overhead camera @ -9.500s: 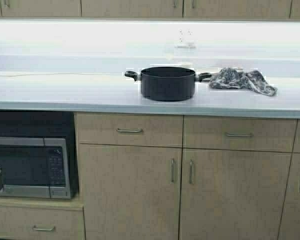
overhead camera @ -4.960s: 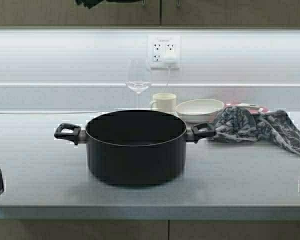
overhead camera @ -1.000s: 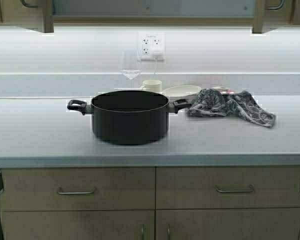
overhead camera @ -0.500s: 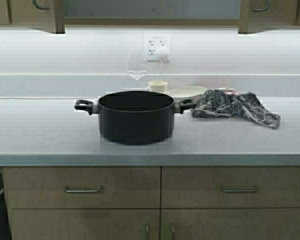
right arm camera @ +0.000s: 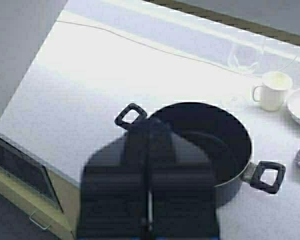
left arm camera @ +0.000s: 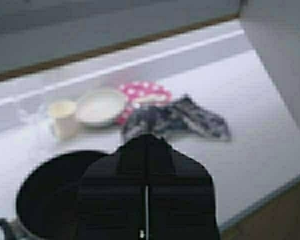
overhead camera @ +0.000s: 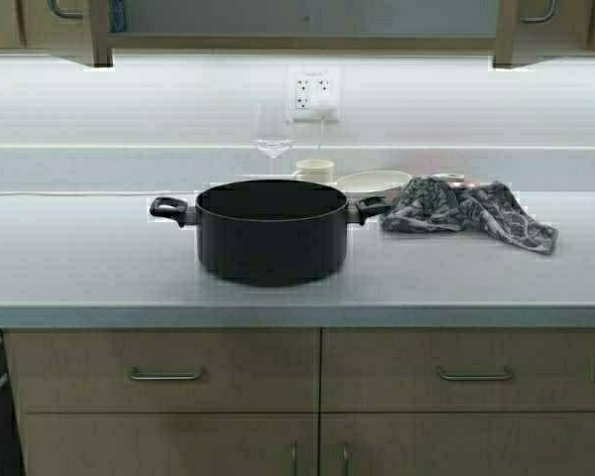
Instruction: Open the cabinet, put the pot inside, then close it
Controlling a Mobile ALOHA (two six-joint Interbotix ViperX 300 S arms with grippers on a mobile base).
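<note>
High view: the cabinet (overhead camera: 307, 20) hangs with both doors swung open above the surface (overhead camera: 79, 268). The pot (overhead camera: 272, 230) stands on that surface, untouched. In each wrist view the fingers are pressed together and hold nothing. The left gripper (left arm camera: 146, 145) hovers above the pot, with the patterned cloth (left arm camera: 175, 117) beyond its fingertips. The right gripper (right arm camera: 150, 125) hovers high above the pot, far from the loop handles (right arm camera: 130, 116).

Risks, as judged:
- Closed fingers cannot take the loop handles; they must spread first.
- An uneven two-handle lift would tilt the pot.
- The wine glass (overhead camera: 273, 129), mug (overhead camera: 314, 170) and white bowl (overhead camera: 374, 181) stand just behind the pot; a backward push could topple them.
- The open door edges flank the lift path.

Open room lies in front of the pot and beside the handle away from the cloth.
</note>
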